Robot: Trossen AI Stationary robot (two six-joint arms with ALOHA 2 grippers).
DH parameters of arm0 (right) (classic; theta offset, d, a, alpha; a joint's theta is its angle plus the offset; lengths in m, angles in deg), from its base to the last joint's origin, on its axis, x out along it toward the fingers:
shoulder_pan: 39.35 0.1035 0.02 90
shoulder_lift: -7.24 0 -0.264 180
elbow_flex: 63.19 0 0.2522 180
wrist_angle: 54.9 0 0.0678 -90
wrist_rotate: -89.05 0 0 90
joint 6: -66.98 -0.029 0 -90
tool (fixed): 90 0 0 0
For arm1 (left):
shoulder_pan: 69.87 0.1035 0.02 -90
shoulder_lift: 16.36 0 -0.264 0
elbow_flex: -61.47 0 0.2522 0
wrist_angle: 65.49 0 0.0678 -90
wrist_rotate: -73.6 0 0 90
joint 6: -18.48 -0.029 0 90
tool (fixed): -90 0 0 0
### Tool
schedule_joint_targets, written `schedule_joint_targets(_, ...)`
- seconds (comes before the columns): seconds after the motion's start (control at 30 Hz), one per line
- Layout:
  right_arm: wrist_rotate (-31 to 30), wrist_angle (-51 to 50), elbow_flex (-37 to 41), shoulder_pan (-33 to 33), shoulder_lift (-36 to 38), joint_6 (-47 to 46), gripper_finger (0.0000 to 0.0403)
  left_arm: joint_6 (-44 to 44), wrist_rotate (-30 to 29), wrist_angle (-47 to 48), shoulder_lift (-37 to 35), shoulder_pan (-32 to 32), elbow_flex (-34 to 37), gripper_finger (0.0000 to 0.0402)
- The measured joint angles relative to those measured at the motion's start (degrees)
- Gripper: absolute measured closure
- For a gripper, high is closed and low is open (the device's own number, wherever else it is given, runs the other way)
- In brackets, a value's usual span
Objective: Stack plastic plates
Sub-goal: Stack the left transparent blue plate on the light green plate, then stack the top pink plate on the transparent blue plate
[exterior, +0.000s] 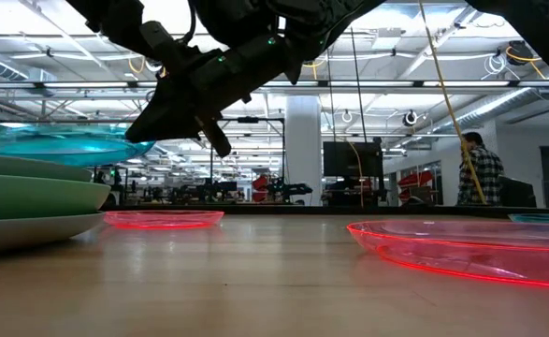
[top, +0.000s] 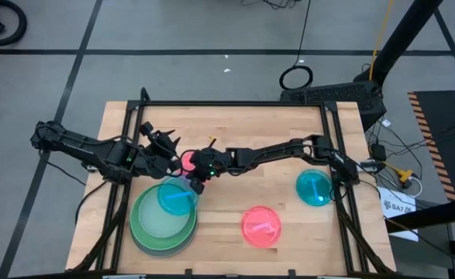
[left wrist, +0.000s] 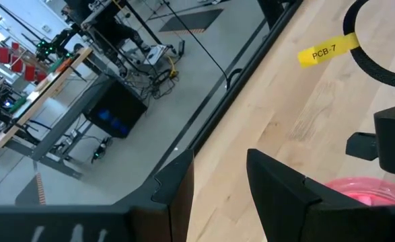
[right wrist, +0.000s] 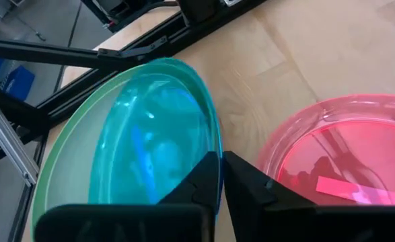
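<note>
A stack of large grey, green and pale green plates stands near the table's near-left corner. A translucent teal plate sits on top of it, tilted in the low view. My right gripper is shut at that plate's far-right rim. A small pink plate lies flat on the table just beyond it. My left gripper hovers open beside that pink plate and touches nothing. A second pink plate and a second teal plate lie flat farther right. My right gripper pinches the teal plate's rim between its two fingers, on the side toward the pink plate. The fingers slant down from the table's right. The plate lies over the pale green plate, its held side raised.
Black frame rails run along the table's far and side edges. Bare wood lies between the stack and the right-hand plates. A yellow label and a black cable hang in the air near my left gripper. A person stands far off in the room.
</note>
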Motion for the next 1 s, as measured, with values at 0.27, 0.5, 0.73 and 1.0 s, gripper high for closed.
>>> schedule_joint_targets(0.27,0.0,0.1,0.0,0.0,0.0,-0.3,0.0352,0.0,0.0,0.0,0.0,0.0,0.0,0.0256)
schedule_joint_targets(0.5,0.0,0.2,0.0,0.0,0.0,-0.1,0.032,0.0,0.0,0.0,0.0,0.0,0.0,0.0256)
schedule_joint_targets(0.73,0.1,-0.6,0.0,0.0,0.4,2.6,0.0287,0.4,0.1,0.0,0.0,0.0,0.0,0.0256)
schedule_joint_targets(1.0,-0.2,-12.0,0.0,0.0,5.3,12.8,0.0291,1.7,2.8,0.0,0.0,0.0,0.0,0.0256)
